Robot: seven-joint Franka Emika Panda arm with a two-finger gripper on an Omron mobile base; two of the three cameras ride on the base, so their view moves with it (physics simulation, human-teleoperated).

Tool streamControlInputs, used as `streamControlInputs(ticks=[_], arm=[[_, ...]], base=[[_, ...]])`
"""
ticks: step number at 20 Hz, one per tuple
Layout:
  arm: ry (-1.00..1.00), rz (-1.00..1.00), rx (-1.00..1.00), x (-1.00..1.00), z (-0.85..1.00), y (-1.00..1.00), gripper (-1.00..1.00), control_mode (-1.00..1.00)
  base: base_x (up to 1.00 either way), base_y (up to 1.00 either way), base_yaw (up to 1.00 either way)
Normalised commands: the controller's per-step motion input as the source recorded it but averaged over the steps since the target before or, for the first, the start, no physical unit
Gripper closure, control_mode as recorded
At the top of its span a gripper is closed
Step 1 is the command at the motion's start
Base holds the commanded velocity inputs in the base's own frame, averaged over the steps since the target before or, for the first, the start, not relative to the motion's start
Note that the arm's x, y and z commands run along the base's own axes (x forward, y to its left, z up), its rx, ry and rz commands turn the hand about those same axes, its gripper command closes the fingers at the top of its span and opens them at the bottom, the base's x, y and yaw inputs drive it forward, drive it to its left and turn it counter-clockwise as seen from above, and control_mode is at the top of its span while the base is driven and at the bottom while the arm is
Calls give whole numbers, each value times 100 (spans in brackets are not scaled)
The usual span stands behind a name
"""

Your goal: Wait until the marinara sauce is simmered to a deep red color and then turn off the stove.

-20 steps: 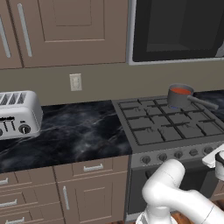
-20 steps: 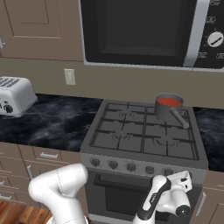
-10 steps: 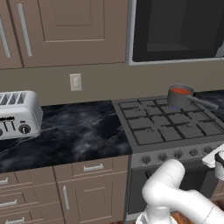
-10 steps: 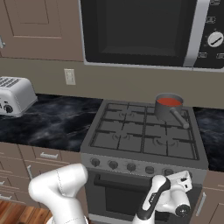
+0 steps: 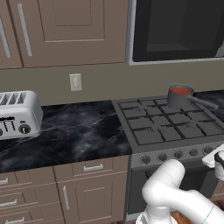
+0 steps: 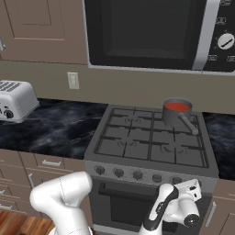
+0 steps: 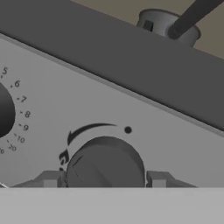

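Hand view: a round dark knob [image 7: 105,162] on the stove's grey front panel [image 7: 144,144] sits directly ahead of the gripper [image 7: 104,179], with one finger tip [image 7: 49,179] at its left flank and the other at its right. The fingers bracket the knob closely and appear closed on it, though actual contact at the pads is cut off by the lower edge of the picture. A second knob [image 7: 5,109] with numbered markings lies to the left on the same panel. Above the panel edge, the grey saucepan [image 7: 168,27] and its dark handle are seen from below.

Right base view: the gripper [image 6: 195,187] is low at the stove [image 6: 151,142] front, at the right end of the knob row. The marinara sauce [image 6: 177,107] sits in the saucepan on the rear right burner, well above and behind the hand. It reads orange-red.

Assessment: the knob's axis points straight out of the panel, along the gripper's approach. The coming move is therefore a rotation of the wrist about that axis, with no travel required. Whether the sauce is deep enough in colour cannot be settled here.
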Motion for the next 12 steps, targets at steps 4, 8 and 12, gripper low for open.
streamControlInputs(ticks=[4, 8, 12], arm=[[0, 0, 0, 0, 0, 0, 100, -100], [0, 0, 0, 0, 0, 0, 100, -100], [0, 0, 0, 0, 0, 0, 100, -100]], base=[[0, 0, 0], [0, 0, 0], [0, 0, 0]])
